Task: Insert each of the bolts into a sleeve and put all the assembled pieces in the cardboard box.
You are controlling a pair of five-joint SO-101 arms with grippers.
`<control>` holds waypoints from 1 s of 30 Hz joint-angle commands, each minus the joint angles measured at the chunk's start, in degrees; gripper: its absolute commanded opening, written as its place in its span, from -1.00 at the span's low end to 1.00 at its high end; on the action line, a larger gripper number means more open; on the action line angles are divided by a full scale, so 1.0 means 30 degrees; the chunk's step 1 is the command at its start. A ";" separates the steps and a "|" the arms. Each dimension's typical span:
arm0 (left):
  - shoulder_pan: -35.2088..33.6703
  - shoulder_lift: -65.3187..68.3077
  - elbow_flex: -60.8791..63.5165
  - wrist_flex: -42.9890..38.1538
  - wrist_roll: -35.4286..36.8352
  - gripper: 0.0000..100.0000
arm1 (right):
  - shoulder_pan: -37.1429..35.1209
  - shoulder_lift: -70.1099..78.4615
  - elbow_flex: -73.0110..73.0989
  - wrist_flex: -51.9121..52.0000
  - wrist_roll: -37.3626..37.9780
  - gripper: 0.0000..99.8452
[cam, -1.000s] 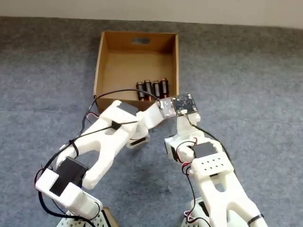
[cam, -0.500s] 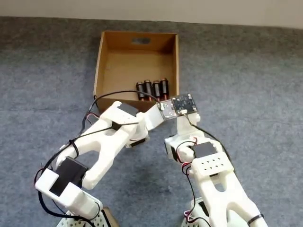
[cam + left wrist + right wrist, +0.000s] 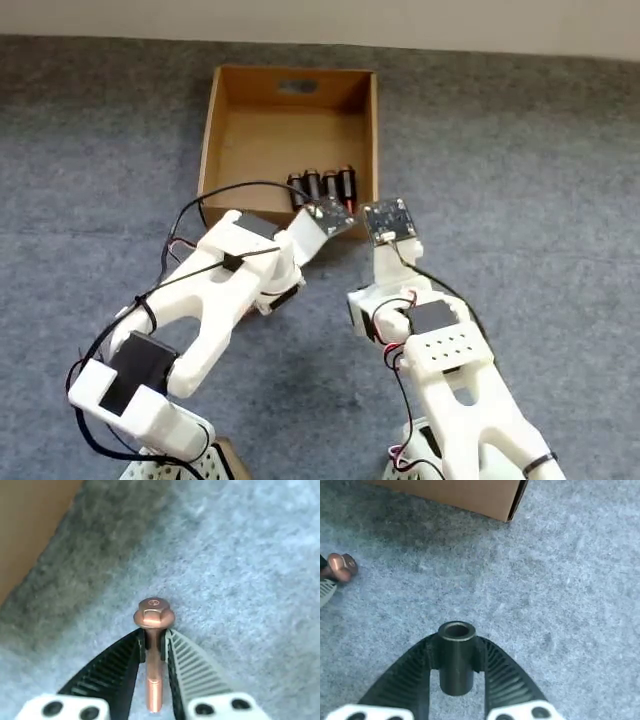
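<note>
Misalignment is the risk — left gripper [image 3: 155, 639] clamps the bolt [image 3: 154, 614] by its shank, right gripper [image 3: 456, 647] clamps the sleeve [image 3: 456, 667], and a tilted meeting could jam them.

robotics lab bench: grey felt tabletop [image 3: 540, 160], loose-wired white arm [image 3: 450, 365].

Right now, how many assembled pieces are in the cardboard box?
4. The assembled pieces lie side by side in the cardboard box, by its near right corner. The left arm overlaps that edge, so another may be hidden.
</note>
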 commanded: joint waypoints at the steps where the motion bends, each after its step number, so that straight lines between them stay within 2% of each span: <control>1: -0.0366 -0.0659 0.0484 0.0147 0.1172 -0.98 | 0.0220 -0.0659 -0.0044 -0.0190 0.0000 -0.99; 6: -0.0366 -0.1216 0.2593 -0.2520 0.1319 -0.98 | 0.0220 -0.0659 -0.0044 -0.0190 0.0000 -0.99; 11: -0.0366 -0.4703 0.5231 -0.4396 0.2549 -0.98 | 0.0220 -0.0659 -0.0044 -0.0190 0.0000 -0.99; 16: -0.0366 -0.6725 0.6051 -0.4454 0.2667 -0.96 | 0.0220 -0.0659 -0.0044 -0.0190 0.0000 -0.99; 21: -0.1245 -0.5934 0.6051 -0.4454 0.2696 -0.73 | 0.0220 -0.0659 -0.0044 -0.0190 0.0000 -0.99; 30: -0.1744 -0.4850 0.5846 -0.4542 0.2667 -0.75 | 0.0220 -0.0659 -0.0044 -0.0190 0.0000 -0.99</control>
